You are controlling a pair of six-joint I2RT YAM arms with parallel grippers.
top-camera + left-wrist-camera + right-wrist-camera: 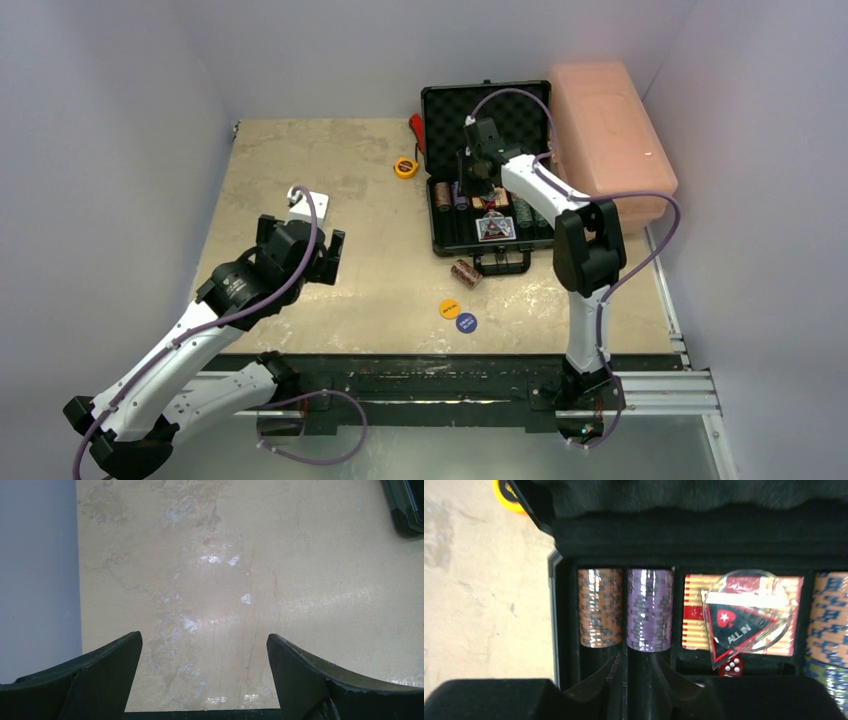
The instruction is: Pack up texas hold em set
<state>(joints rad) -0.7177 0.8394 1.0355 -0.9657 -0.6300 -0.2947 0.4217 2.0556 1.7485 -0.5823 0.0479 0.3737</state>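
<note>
- The right gripper (638, 662) is hanging over the open black briefcase (561, 630), its fingers standing a little apart with only the dark foam slot showing between them.
- The purple chip stack (650, 610) is lying just ahead of those fingertips, in the same slot.
- A brown chip stack (599, 607) is sitting in the next slot to their left; a card deck (694, 625) under a clear "ALL IN" marker (744, 620) is lying to their right.
- A loose chip stack (466, 273), a yellow button (450, 309) and a blue button (466, 322) are lying on the table (330, 320) behind this gripper, outside the case.
- The left gripper (202, 637) is hovering with fingers spread wide over bare tabletop, well apart from the briefcase, which is off to its right.
</note>
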